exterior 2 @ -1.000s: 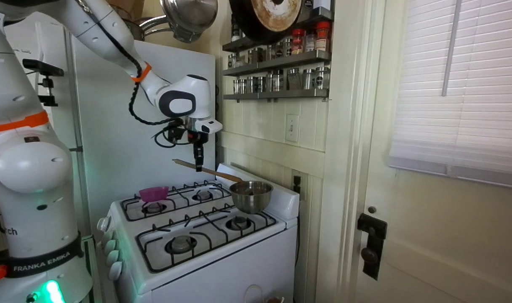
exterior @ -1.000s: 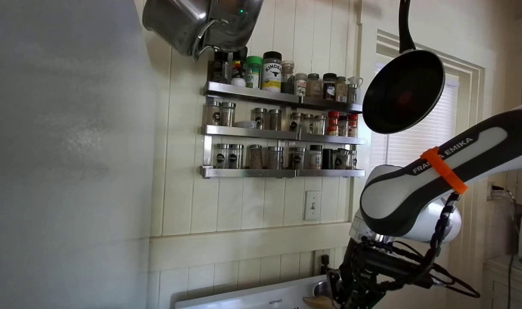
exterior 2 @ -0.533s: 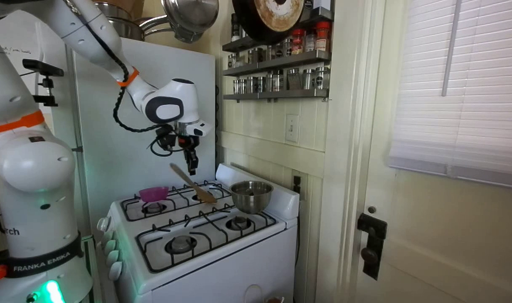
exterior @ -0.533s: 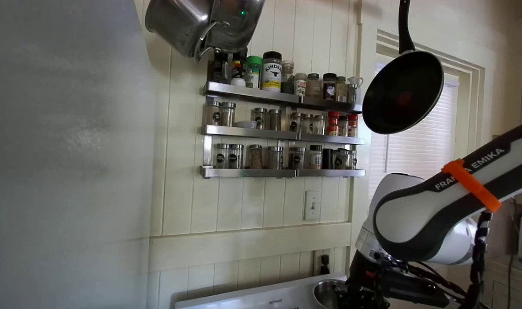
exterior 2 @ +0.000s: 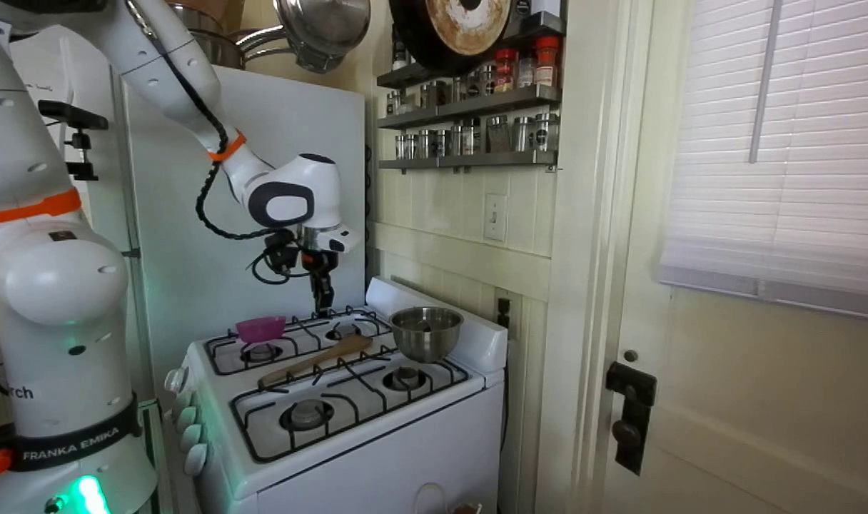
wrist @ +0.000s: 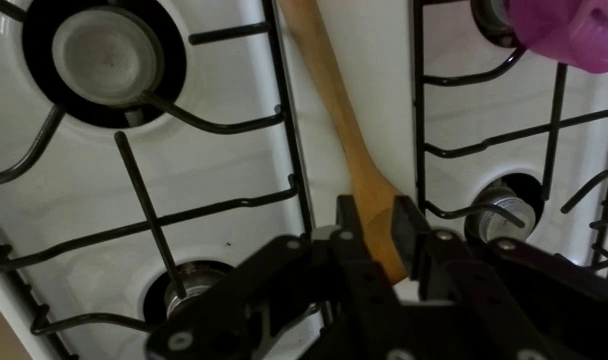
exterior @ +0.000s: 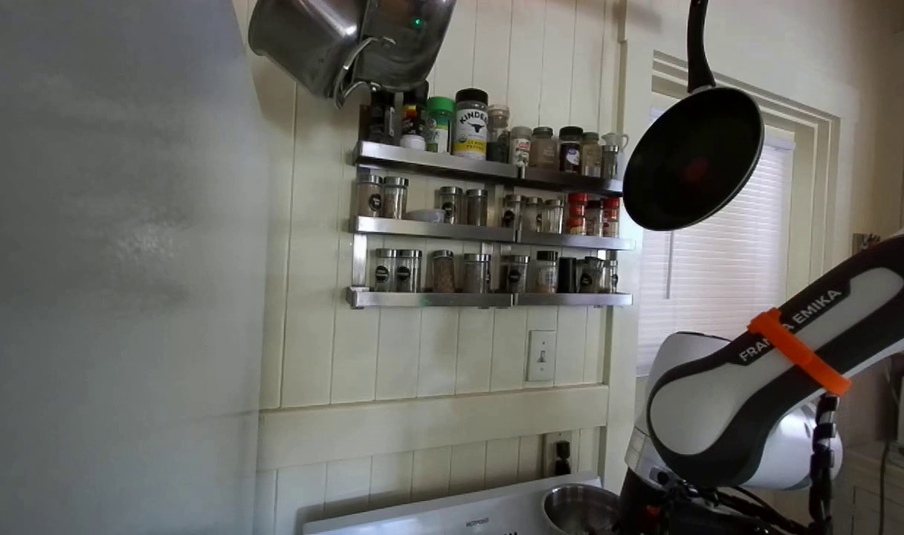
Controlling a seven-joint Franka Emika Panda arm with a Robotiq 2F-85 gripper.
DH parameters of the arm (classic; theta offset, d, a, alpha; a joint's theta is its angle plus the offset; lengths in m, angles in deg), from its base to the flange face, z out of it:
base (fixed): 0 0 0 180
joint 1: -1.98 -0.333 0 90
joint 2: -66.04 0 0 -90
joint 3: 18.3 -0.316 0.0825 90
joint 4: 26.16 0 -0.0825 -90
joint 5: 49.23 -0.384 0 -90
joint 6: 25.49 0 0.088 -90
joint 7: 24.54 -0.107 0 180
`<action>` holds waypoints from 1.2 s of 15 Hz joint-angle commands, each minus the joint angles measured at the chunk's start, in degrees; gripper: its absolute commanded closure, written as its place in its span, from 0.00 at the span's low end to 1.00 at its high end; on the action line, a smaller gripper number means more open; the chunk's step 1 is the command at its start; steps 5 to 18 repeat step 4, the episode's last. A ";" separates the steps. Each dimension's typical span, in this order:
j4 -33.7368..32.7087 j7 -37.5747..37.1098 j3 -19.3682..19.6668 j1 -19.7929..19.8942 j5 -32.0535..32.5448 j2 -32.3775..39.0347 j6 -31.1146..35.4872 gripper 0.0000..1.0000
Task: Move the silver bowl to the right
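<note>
A black gripper (wrist: 375, 215) points down over a white stove (exterior 2: 405, 442), its blocky fingers (wrist: 345, 215) slightly parted, a wooden spoon (wrist: 353, 140) visible past the gap. The silver bowl (exterior 2: 425, 343), round, deep and smooth-walled in shiny metal, stands at the stove's rear, before the flat backguard (exterior: 496, 509). Near it lies the spoon, tan, slim-handled and broad-headed, slanting along the strip between black wire grates (wrist: 154, 223). Farther forward is a small translucent pink plastic bowl (exterior 2: 261, 330). Beyond are a smooth white refrigerator (exterior 2: 163, 235), cream vertical boards (exterior: 437, 345), brushed-metal shelves (exterior: 430, 299) of glass spice jars (exterior: 442, 273), and a round black frying pan (exterior: 693, 160).
</note>
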State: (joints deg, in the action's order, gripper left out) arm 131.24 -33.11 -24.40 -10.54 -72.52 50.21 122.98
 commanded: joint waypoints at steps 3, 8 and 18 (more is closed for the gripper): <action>-1.18 1.42 1.48 0.85 -1.26 0.41 -5.72 0.81; -1.88 1.98 2.01 1.20 -1.30 0.36 -8.08 0.75; -1.88 1.98 2.01 1.20 -1.30 0.36 -8.08 0.75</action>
